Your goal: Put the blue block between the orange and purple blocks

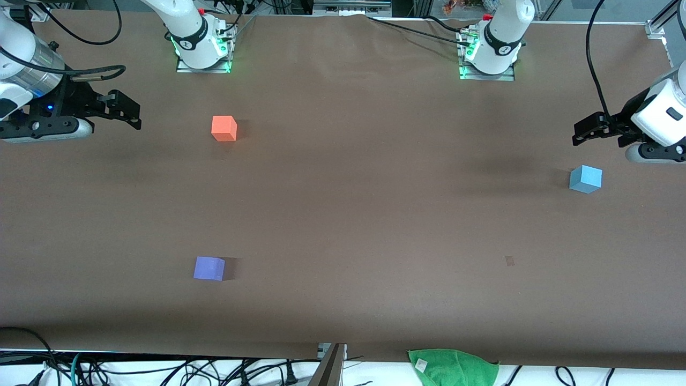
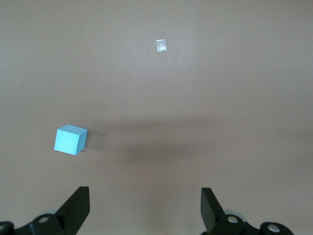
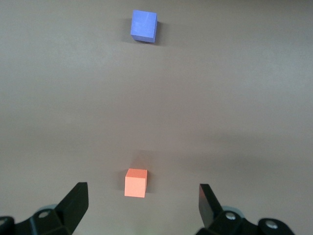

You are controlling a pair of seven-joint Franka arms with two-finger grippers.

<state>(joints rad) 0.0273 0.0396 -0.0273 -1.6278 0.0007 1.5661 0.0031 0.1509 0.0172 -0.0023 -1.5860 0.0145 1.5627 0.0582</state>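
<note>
The blue block (image 1: 585, 178) sits on the brown table at the left arm's end; it also shows in the left wrist view (image 2: 70, 140). The orange block (image 1: 224, 128) sits toward the right arm's end, and the purple block (image 1: 209, 268) lies nearer to the front camera than it, with a wide gap between them. Both show in the right wrist view, the orange block (image 3: 136, 182) and the purple block (image 3: 144, 26). My left gripper (image 1: 584, 131) (image 2: 145, 196) is open and empty, up over the table beside the blue block. My right gripper (image 1: 131, 113) (image 3: 143, 200) is open and empty, over the right arm's end of the table.
A small tape mark (image 1: 509, 261) (image 2: 161, 45) lies on the table nearer to the front camera than the blue block. A green cloth (image 1: 453, 367) lies at the table's near edge. The arm bases (image 1: 202, 51) (image 1: 489, 56) stand along the table's back edge.
</note>
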